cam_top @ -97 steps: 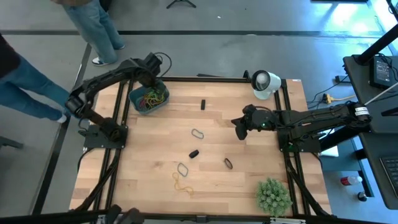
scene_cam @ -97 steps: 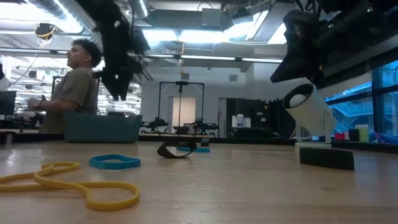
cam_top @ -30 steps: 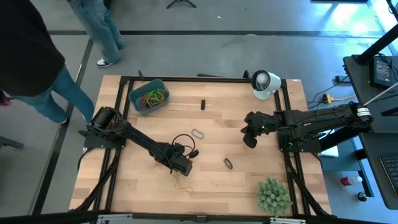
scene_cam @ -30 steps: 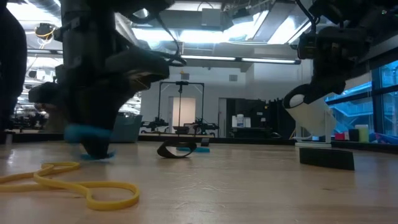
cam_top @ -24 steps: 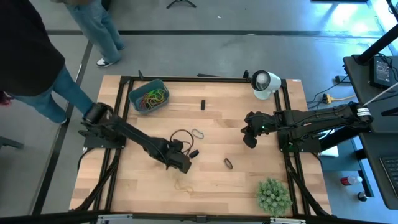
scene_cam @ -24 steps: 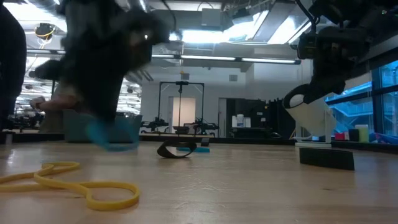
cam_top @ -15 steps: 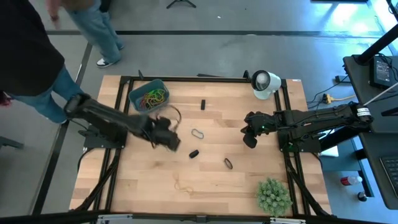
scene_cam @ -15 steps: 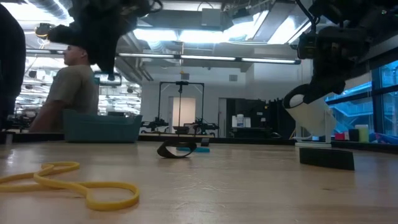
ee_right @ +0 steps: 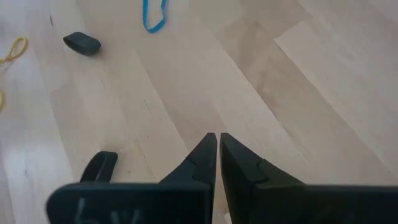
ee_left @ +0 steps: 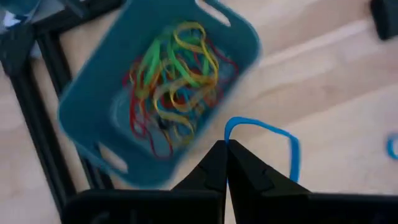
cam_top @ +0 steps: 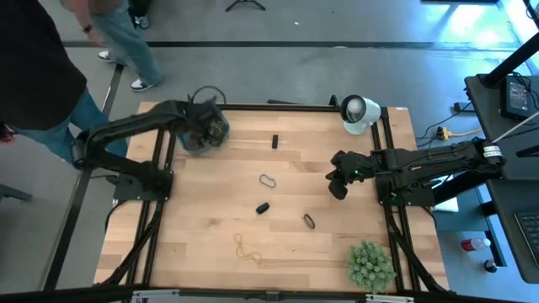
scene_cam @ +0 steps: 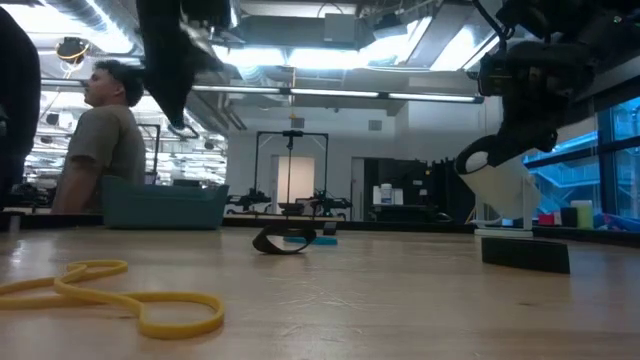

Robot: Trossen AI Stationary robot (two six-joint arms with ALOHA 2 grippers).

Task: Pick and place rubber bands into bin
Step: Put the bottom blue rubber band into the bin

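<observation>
Left claw [ee_left: 226, 149] pinches a blue rubber band [ee_left: 273, 138] above the bin [ee_left: 87, 106] of tangled bands [ee_left: 175, 87].

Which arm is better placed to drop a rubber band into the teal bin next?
The left. Its gripper is shut on a blue rubber band and hangs right by the bin, which holds many bands. The right gripper is shut on nothing, over bare wood far across the table.

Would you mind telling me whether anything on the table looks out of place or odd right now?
Nothing looks damaged. Several rubber bands still lie loose on the table, including a yellow one and a blue one, while the bin holds a tangled pile. The left gripper pinches a blue band beside it.
</observation>
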